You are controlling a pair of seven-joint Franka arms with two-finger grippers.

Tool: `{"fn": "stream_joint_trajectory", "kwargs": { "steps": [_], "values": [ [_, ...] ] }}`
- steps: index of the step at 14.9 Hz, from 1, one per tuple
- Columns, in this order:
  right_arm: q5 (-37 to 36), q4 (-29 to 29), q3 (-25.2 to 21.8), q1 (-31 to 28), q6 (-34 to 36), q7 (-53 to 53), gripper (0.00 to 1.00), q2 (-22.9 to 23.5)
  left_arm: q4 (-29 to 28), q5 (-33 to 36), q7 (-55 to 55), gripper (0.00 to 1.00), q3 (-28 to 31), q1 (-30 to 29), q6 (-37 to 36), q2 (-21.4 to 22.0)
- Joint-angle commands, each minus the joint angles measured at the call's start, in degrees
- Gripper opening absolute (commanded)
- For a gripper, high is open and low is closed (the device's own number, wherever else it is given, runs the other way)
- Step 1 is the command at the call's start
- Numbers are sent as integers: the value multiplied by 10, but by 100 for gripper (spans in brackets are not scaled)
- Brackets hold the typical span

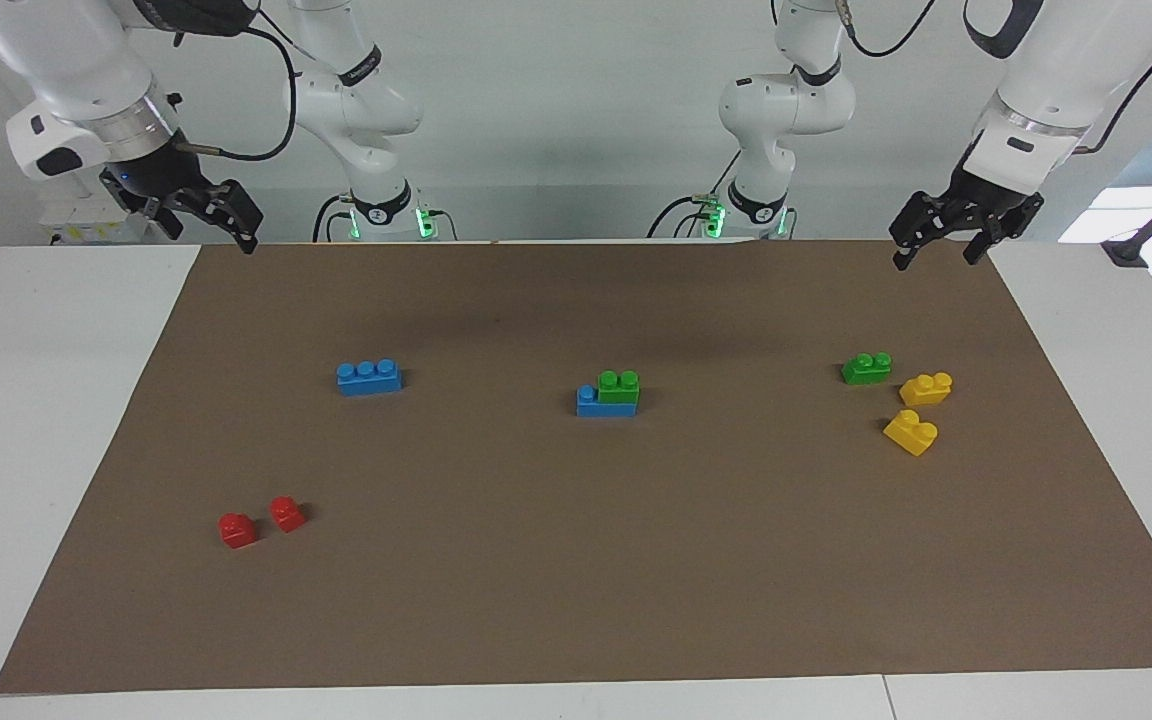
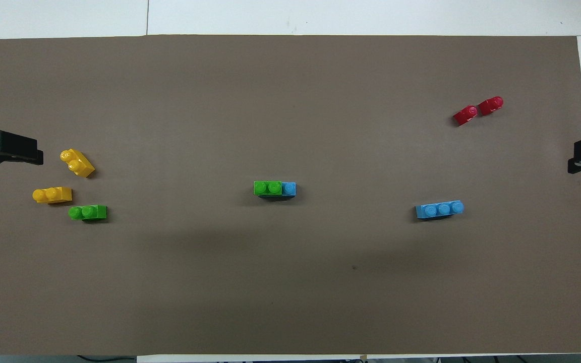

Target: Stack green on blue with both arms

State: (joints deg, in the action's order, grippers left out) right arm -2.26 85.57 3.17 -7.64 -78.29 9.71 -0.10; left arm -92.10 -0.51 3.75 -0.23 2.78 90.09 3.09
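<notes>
1. Brown mat (image 1: 576, 560) covers the white bench (image 1: 56, 420); pale wall above.
2. right gripper (image 1: 221, 215) waits raised over the mat's right end, fingers released, grasping nothing.
3. loose blue brick (image 1: 369, 377) lies toward the right arm's end.
4. stacked green brick (image 1: 618, 387) sits on the centre blue brick (image 1: 591, 402), covering two studs; looks done.
5. spare green brick (image 1: 866, 368) lies beside yellow bricks (image 1: 918, 410).
6. left gripper (image 1: 956, 225) raised, fingers released, empty.
</notes>
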Motion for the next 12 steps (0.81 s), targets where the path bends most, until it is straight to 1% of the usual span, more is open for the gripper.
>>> {"fn": "stream_joint_trajectory", "kwargs": {
  "steps": [1, 12],
  "values": [
    [-14, -10, 10, -14, -7, -15, 100, 6, 2, 4, -8, 100, 7, 7, 4, 2],
    [-6, -8, 12, -11, -51, -21, 99, 7, 3, 4, -7, 100, 7, 7, 4, 1]
  ]
}}
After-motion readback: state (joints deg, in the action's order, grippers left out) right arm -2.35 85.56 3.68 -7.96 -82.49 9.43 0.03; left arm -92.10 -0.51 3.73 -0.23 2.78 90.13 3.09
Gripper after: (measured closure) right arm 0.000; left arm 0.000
